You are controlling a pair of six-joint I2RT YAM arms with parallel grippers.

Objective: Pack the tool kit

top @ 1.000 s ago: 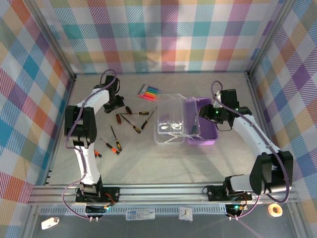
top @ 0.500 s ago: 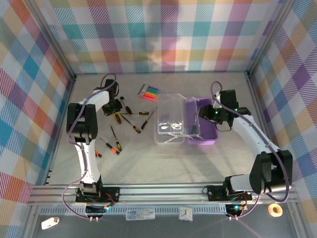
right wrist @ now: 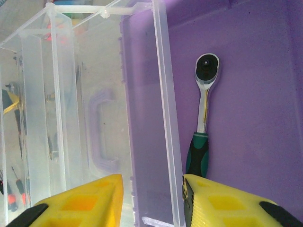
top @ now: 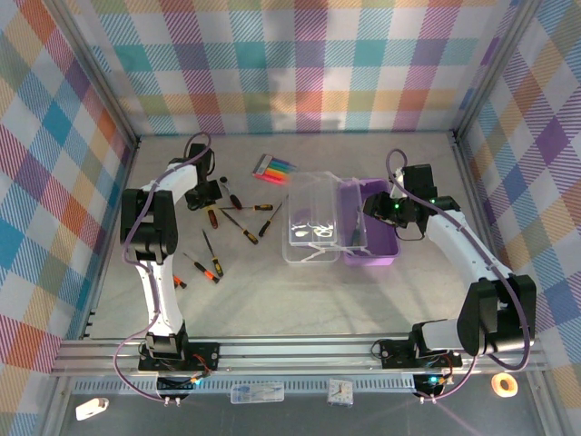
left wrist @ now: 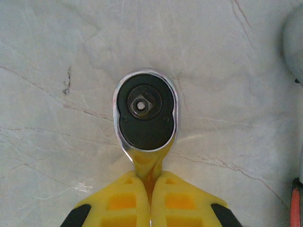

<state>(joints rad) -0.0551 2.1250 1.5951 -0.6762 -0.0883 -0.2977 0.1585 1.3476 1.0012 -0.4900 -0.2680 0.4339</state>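
Observation:
The tool kit lies open at centre right, its purple base (top: 388, 247) beside the clear lid (top: 313, 227). Inside the base (right wrist: 265, 94) rests a ratchet with a green-and-black handle (right wrist: 202, 118). My right gripper (right wrist: 154, 189) is open, and its fingers straddle the clear wall (right wrist: 165, 118) between lid and base without touching it. At the far left, my left gripper (left wrist: 150, 177) is shut on the neck of a second ratchet, whose round head (left wrist: 145, 111) lies flat on the table. Several black-and-orange screwdrivers (top: 243, 227) lie between that gripper (top: 207, 193) and the box.
A flat pack of rainbow markers (top: 275, 168) lies behind the screwdrivers. More small screwdrivers (top: 211, 256) sit nearer the left arm's base. An orange handle tip (left wrist: 295, 208) shows at the right edge of the left wrist view. Checked walls enclose the table.
The left jaws have closed onto the ratchet's neck, and that gripper has shifted slightly left. The right arm has not moved.

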